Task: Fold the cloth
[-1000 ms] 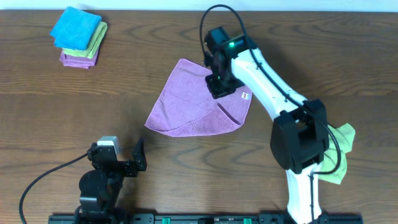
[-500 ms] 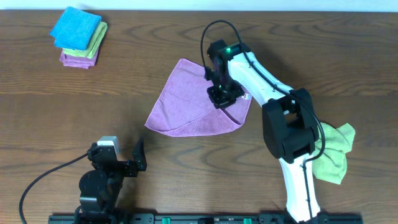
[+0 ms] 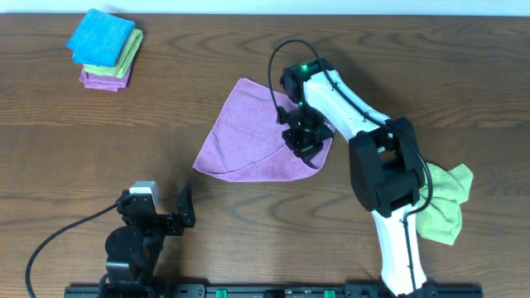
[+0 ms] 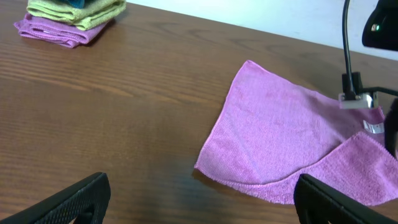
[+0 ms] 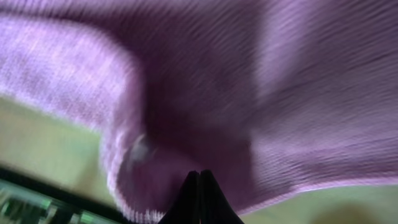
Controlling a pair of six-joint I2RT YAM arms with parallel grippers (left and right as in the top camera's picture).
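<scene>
A purple cloth lies on the wooden table, partly folded, with its right corner turned over. It also shows in the left wrist view and fills the blurred right wrist view. My right gripper is over the cloth's right part, its fingers shut with cloth bunched around them. My left gripper is open and empty at the front left, apart from the cloth; its two fingers frame bare table in its wrist view.
A stack of folded blue, green and purple cloths sits at the back left, also in the left wrist view. A crumpled green cloth lies at the front right beside the right arm's base.
My right gripper has moved toward the front of the table. The left arm has not moved.
</scene>
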